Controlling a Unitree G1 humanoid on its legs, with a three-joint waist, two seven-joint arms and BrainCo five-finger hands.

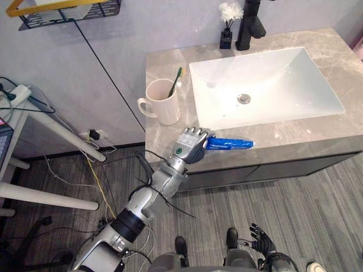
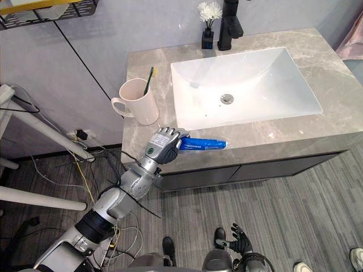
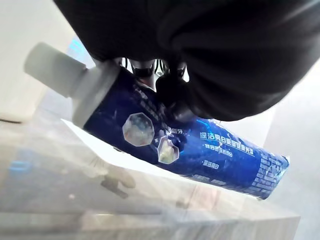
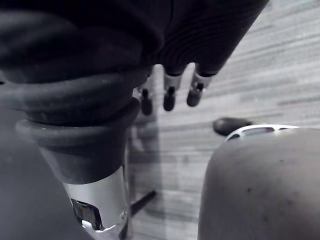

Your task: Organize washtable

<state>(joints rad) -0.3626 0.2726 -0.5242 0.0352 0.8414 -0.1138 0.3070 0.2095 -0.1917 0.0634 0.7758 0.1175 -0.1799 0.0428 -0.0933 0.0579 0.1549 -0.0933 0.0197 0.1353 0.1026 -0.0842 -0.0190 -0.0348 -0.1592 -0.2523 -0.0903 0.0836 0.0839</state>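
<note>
1. Fingers (image 3: pixel 172 99) of the left hand (image 1: pixel 191 147) are curled down over the toothpaste tube (image 1: pixel 229 144), gripping it near the cap end. Dark tips press on the tube's blue side.
2. Toothpaste tube: blue, with a white cap (image 3: pixel 50 67). White print and two pale hexagon marks show on the side; the writing is too small to make out.
3. Tube is held above the front strip of the bench (image 1: pixel 164 68), just in front of the sink (image 1: pixel 266 85). Its crimped end points to the robot's right.
4. Right hand (image 2: pixel 238 241) hangs low over the floor, well apart from the bench. Its fingers (image 4: pixel 169 97) are loosely straight and hold nothing.
5. Mug (image 1: pixel 163 103), pale pink, stands upright on the bench left of the sink, near the left hand but not touching it. A green toothbrush (image 1: pixel 175 81) leans inside it.
6. Black faucet (image 1: pixel 250 25) stands behind the sink. A small black vase (image 1: pixel 226 38) with white flowers sits just beside it, on its left.
7. Wire shelf (image 1: pixel 68 12) is on the wall, up and left of the bench.
</note>
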